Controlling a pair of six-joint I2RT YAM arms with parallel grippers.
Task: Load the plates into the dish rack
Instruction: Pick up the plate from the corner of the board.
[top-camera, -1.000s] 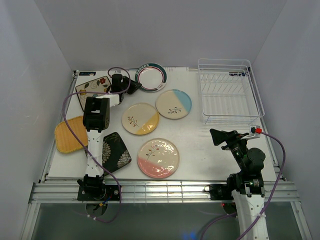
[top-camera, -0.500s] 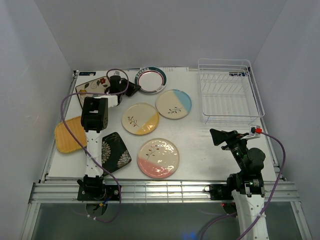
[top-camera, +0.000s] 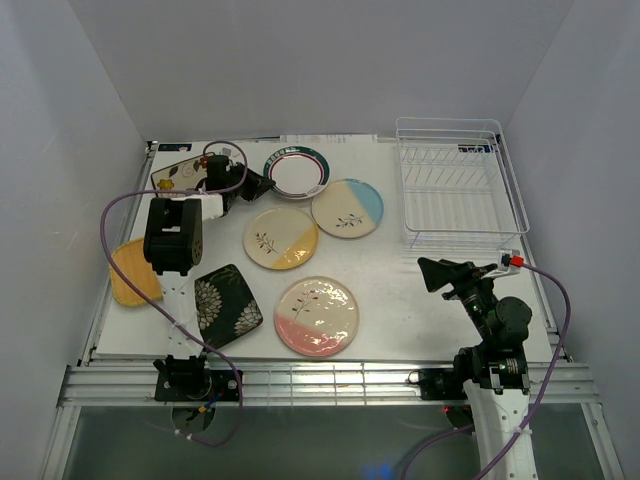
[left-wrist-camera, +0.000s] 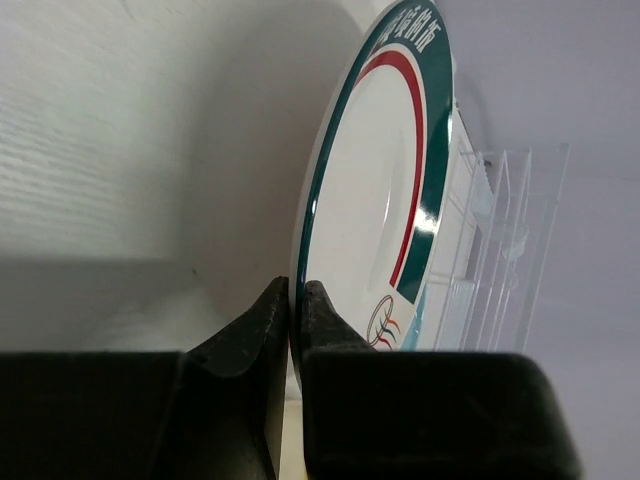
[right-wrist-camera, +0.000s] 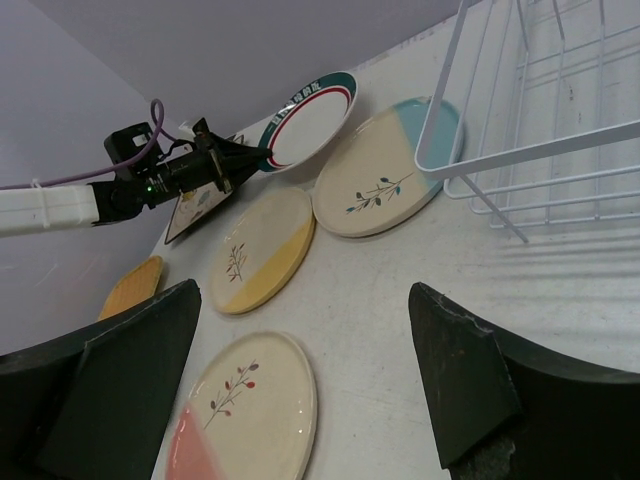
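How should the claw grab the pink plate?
Probably by its rim: the pink plate lies flat, so only the thin edge offers a pinch. The open right claw sits nearest, so come in low from the plate's right side.

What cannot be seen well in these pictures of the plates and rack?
- Top view: the left arm covers parts of the orange-yellow plate and the flowered plate.
- Left wrist view: the lettering on the teal-rimmed plate is too slanted to read.
- Right wrist view: the dish rack is cut off by the top and right edges.
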